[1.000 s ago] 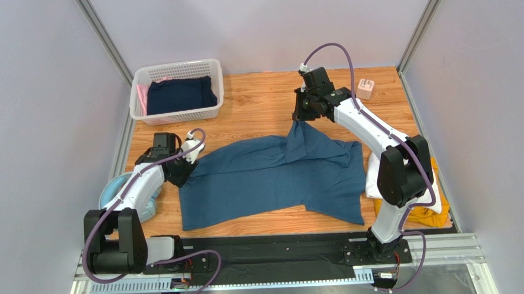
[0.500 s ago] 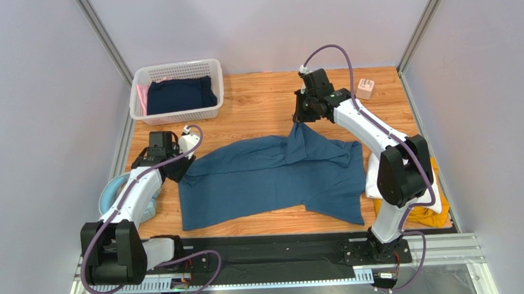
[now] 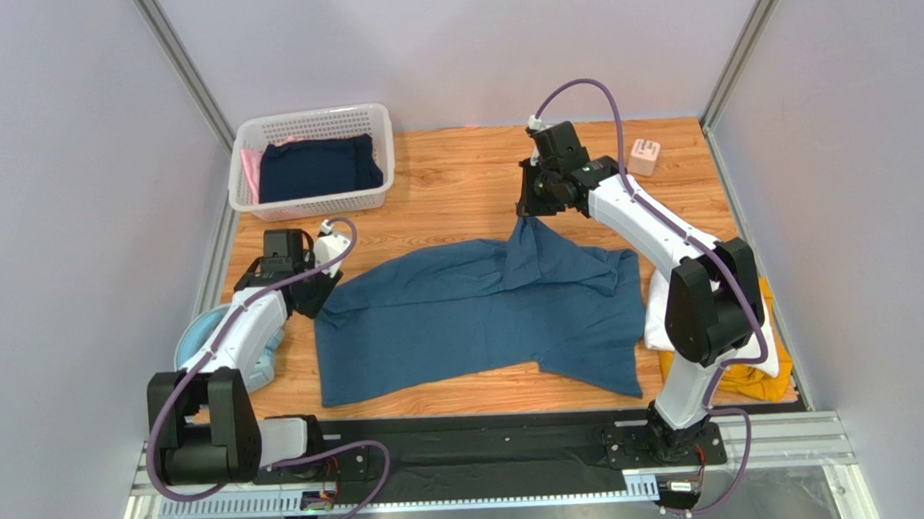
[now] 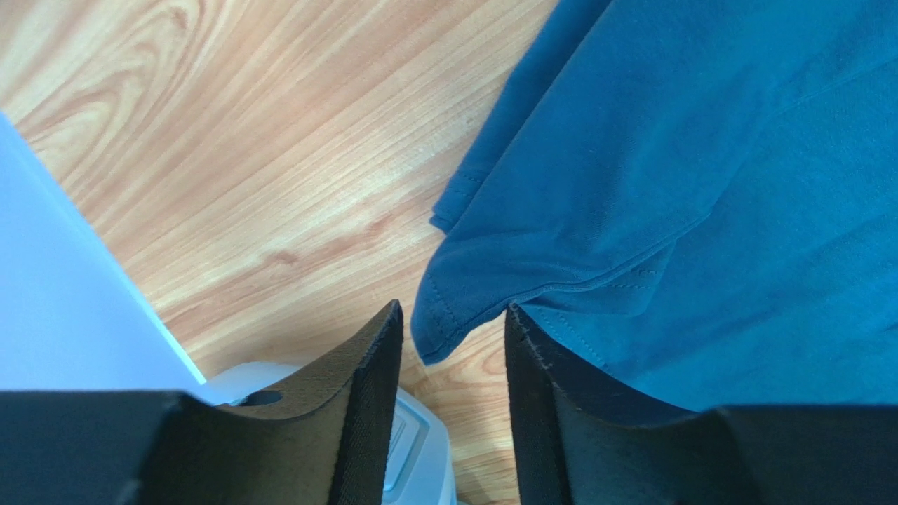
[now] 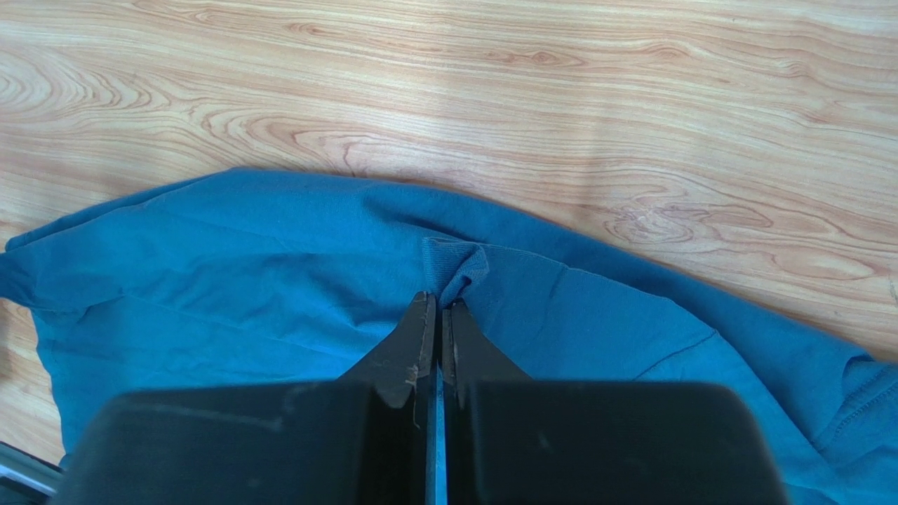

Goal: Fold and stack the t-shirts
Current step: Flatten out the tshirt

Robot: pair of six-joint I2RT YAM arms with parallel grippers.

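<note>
The teal-blue t-shirt (image 3: 471, 319) lay spread, not yet folded, on the table (image 3: 451, 194) as my right gripper (image 5: 437, 305) clamped its far edge and my left gripper (image 4: 453, 312) held its jaws apart around a corner, with a white tee (image 3: 653, 320) and a mustard tee (image 3: 748, 377) apparently stacked by the right edge.
</note>
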